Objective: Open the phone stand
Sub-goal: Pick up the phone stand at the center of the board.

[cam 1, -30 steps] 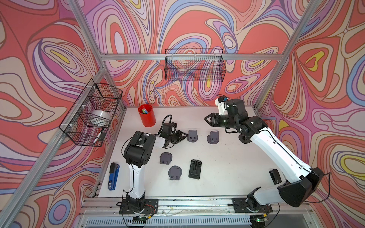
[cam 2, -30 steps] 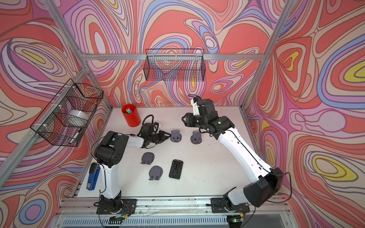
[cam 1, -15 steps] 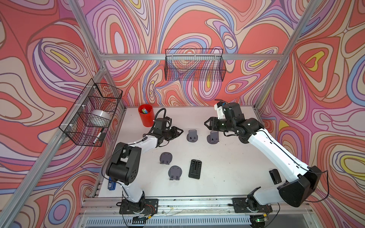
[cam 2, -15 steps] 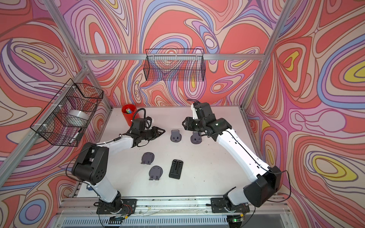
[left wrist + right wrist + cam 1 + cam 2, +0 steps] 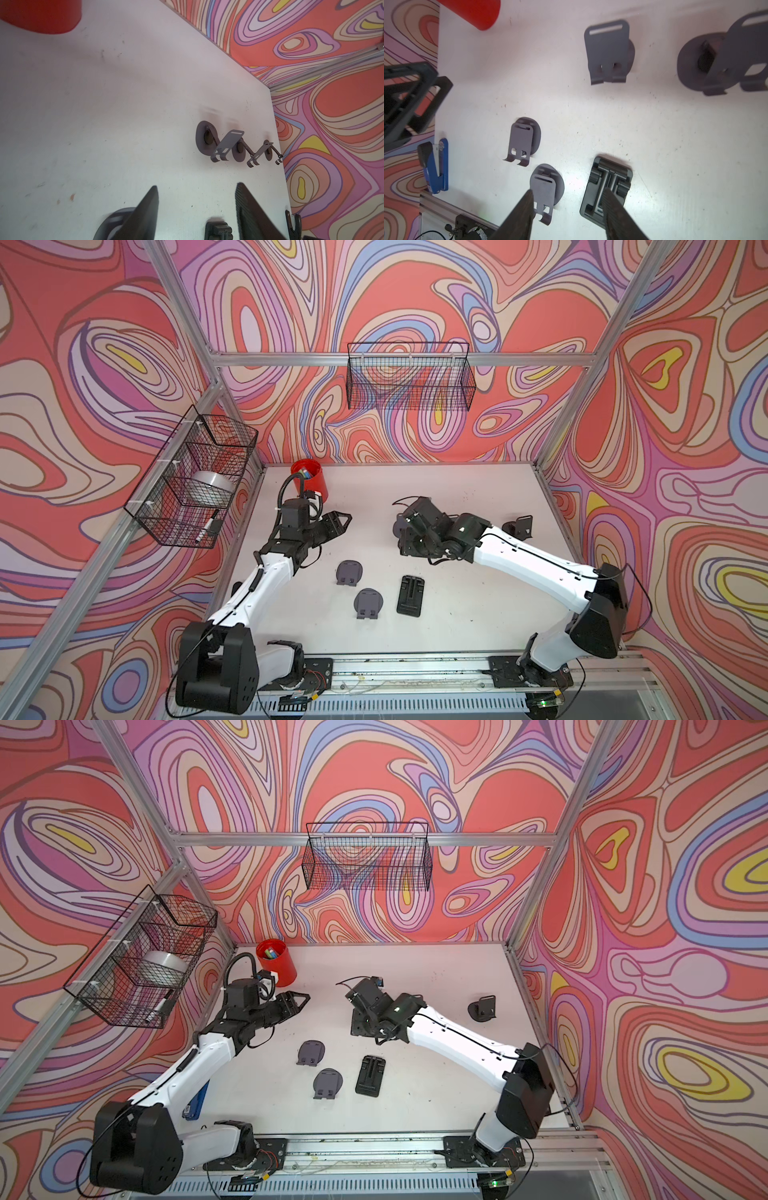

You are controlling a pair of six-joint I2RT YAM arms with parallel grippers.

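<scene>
Two grey phone stands [image 5: 349,572] [image 5: 368,602] and a black one [image 5: 410,595] lie folded flat mid-table. In the left wrist view several grey stands [image 5: 227,145] stand unfolded in a row. In a top view one unfolded stand [image 5: 519,526] shows by the right wall, and my right arm hides the others. My left gripper [image 5: 343,522] [image 5: 197,186] hovers open and empty, left of that row. My right gripper [image 5: 409,545] [image 5: 566,193] is open and empty too, and its wrist view looks down on a folded grey stand [image 5: 546,187] and the black stand [image 5: 608,187].
A red cup [image 5: 309,481] stands at the back left, just behind my left wrist. A blue stapler [image 5: 436,166] lies by the left edge. Wire baskets hang on the left wall [image 5: 195,477] and the back wall [image 5: 409,381].
My left gripper has drawn back to the left, away from the unfolded stands, and its jaws have widened. My right gripper has swung forward and down over the row, and its jaws have opened wider.
</scene>
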